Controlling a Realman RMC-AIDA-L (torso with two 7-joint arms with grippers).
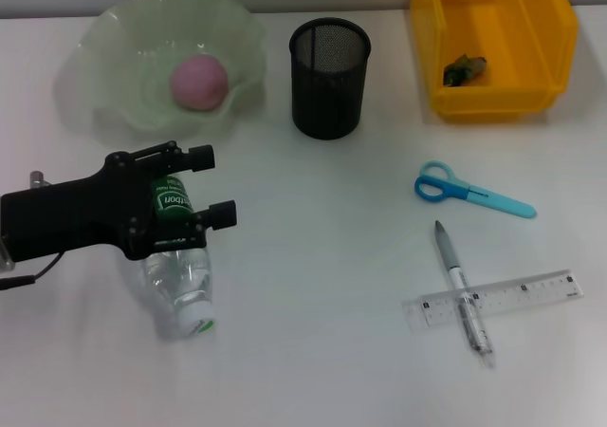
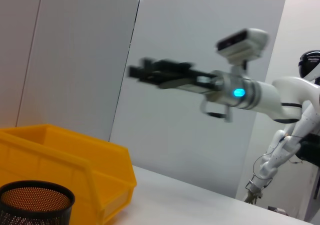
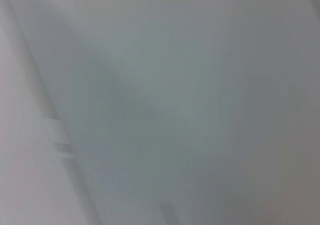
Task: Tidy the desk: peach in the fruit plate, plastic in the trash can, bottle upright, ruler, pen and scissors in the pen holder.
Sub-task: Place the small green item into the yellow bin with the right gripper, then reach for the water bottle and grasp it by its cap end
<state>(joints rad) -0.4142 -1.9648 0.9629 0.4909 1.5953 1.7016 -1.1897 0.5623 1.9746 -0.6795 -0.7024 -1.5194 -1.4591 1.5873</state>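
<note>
White desk [image 1: 313, 351]: scissors [image 1: 471, 192], pen [image 1: 462, 291], ruler [image 1: 503, 300].

Clear glossy plastic bottle [image 1: 177, 275], black wire-mesh pen holder [image 1: 329, 78], translucent frosted fruit plate [image 1: 104, 57] (wavy rim), glossy yellow plastic bin [image 1: 560, 38], matt white counter [image 1: 313, 294].

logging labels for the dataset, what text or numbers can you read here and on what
"don": the end of a white word on the bottle's green label, the rest hidden by the left gripper closed around the bottle.
Smaller print on that label: too small to read.
Ruler: scale marks and numbers show, too small to read.
Pen, scissors, pen holder, yellow bin, plate: no text visible.
</note>
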